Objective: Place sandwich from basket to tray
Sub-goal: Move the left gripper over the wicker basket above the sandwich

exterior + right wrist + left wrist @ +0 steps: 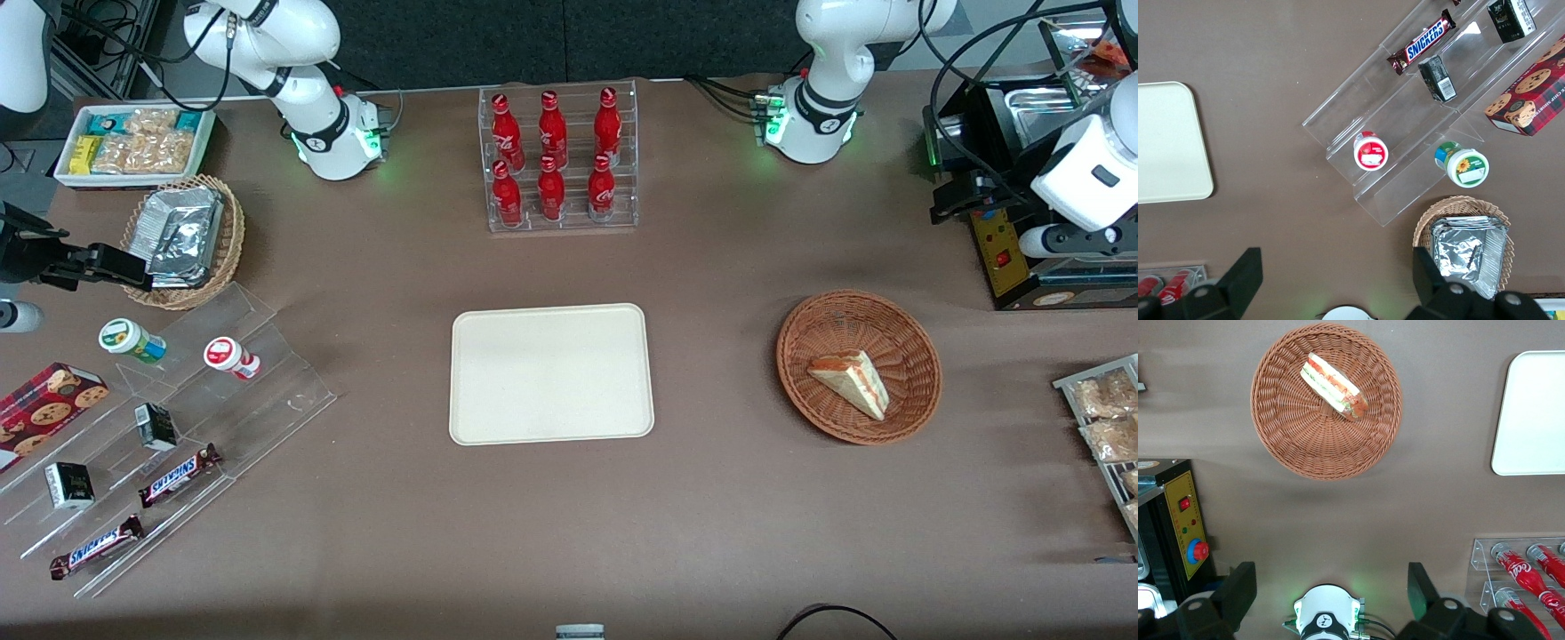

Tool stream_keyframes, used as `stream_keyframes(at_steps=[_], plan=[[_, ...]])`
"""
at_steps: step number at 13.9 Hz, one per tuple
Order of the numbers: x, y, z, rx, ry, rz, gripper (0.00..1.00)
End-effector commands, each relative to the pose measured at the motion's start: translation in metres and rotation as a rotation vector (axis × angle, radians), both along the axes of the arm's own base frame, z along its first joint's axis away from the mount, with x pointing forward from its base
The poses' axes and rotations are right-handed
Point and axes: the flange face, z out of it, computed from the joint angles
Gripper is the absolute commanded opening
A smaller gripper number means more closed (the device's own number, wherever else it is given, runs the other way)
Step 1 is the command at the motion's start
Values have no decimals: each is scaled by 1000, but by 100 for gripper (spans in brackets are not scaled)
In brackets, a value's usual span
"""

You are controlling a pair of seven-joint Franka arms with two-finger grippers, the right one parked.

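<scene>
The sandwich (851, 380) (1335, 387), a pale bread wedge with orange-red filling, lies in the round reddish-brown wicker basket (907, 338) (1291, 433). The cream tray (551, 373) (1538, 413) sits bare at the table's middle, beside the basket toward the parked arm's end. My gripper (956, 203) (1328, 587) hangs high over the table, farther from the front camera than the basket and toward the working arm's end. It is open wide, with nothing between its fingers (1238, 587).
A black control box (1000, 249) (1185, 520) with a red button stands close to the gripper. A clear rack of red bottles (560, 160) (1525, 573) stands farther back than the tray. Snack packets (1107, 427) line the working arm's end; a clear candy shelf (178, 427) is at the parked arm's end.
</scene>
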Motion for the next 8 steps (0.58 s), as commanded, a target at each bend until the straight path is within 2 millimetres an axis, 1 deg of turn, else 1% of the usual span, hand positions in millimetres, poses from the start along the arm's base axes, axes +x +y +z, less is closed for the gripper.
stream_keyframes(at_steps=[1, 2, 4, 6, 8], plan=[[3, -4, 6, 15, -13, -1, 100], [4, -5, 5, 15, -11, 3, 100], [10, -4, -6, 26, 7, 3, 100], [18, -4, -23, 63, 27, 32, 100], [27, -3, -44, 77, 45, 63, 100]])
